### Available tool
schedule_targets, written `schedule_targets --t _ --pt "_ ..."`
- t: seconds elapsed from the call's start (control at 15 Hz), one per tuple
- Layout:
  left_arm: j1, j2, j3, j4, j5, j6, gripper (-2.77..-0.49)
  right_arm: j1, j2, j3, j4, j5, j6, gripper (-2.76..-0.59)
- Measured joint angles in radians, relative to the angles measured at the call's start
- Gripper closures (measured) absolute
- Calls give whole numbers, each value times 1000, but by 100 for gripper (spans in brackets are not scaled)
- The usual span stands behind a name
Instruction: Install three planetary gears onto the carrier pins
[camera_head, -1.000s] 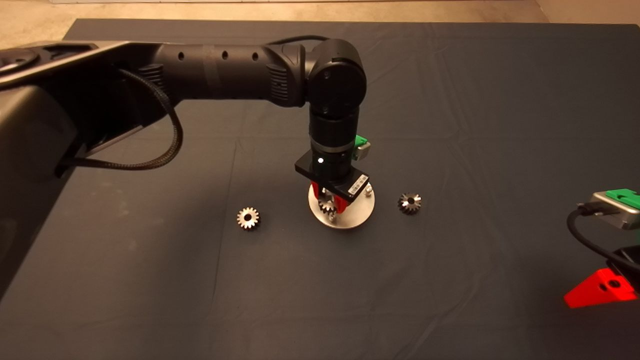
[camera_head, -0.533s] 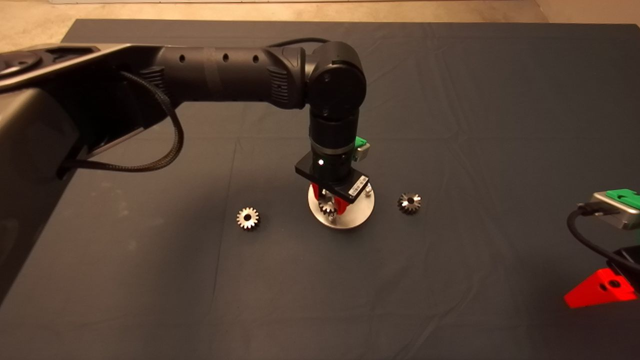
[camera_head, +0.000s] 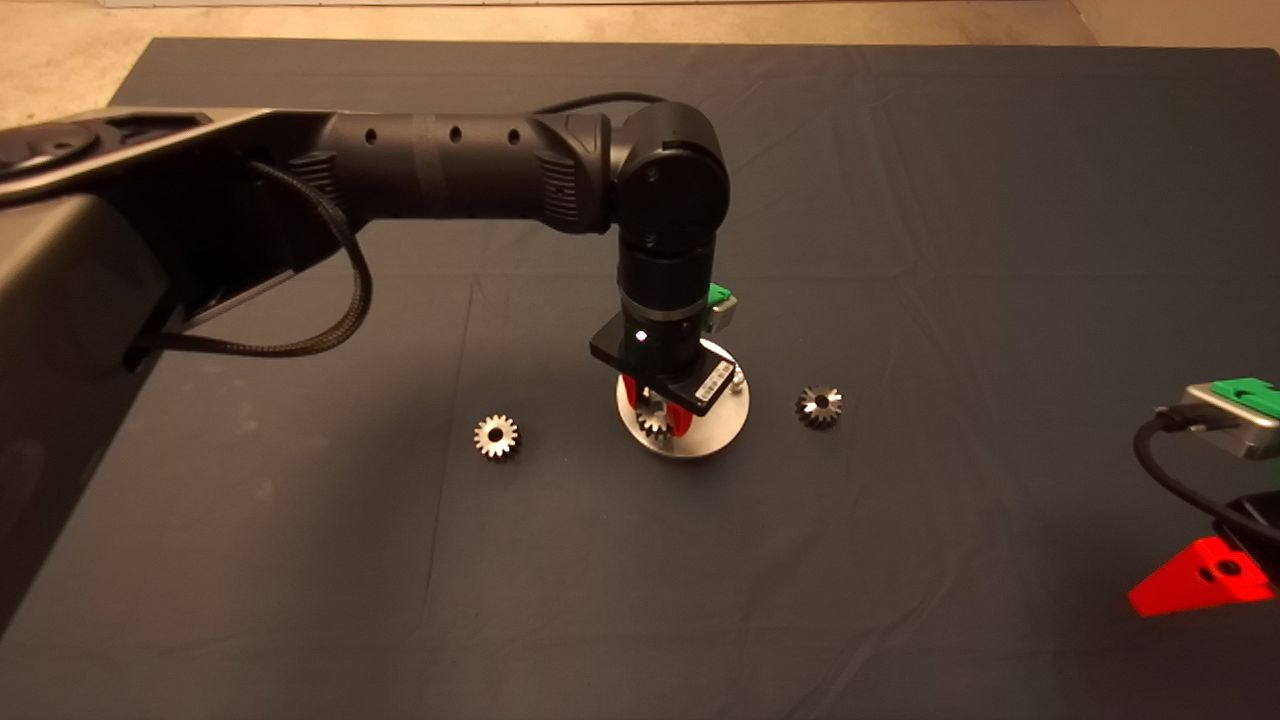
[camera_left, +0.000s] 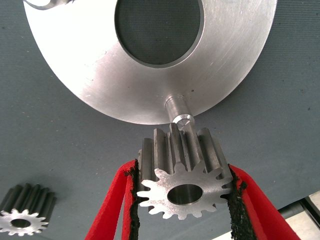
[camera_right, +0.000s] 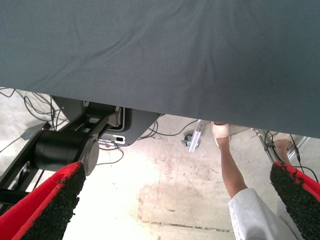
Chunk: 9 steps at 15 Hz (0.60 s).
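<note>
My left gripper (camera_head: 657, 420) is shut on a bright silver planetary gear (camera_left: 184, 172), held flat just above the shiny carrier disc (camera_head: 712, 432). In the left wrist view one carrier pin (camera_left: 178, 111) stands right beside the gear's teeth, and the disc (camera_left: 100, 75) fills the far side. A second pin (camera_head: 737, 379) shows at the disc's far right rim. Another silver gear (camera_head: 496, 437) lies on the mat left of the disc and also shows in the left wrist view (camera_left: 24, 216). A darker gear (camera_head: 819, 406) lies to the right. My right gripper (camera_head: 1205, 580) is open, parked at the lower right edge.
The dark mat (camera_head: 900, 200) covers the table. My left arm (camera_head: 450, 180) reaches across from the left. Past the mat's edge the right wrist view shows a person's leg (camera_right: 230, 165), cables and a black stand (camera_right: 65, 150) on the floor.
My left gripper has sunk slightly with the gear, bringing it closer to the disc's near pin. The loose gears and the right arm have not moved.
</note>
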Motion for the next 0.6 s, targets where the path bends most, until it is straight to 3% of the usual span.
schedule_targets --t 0.6 --pt "6 0 0 4 0 -11 -93 0 0 0 0 0 0 -275"
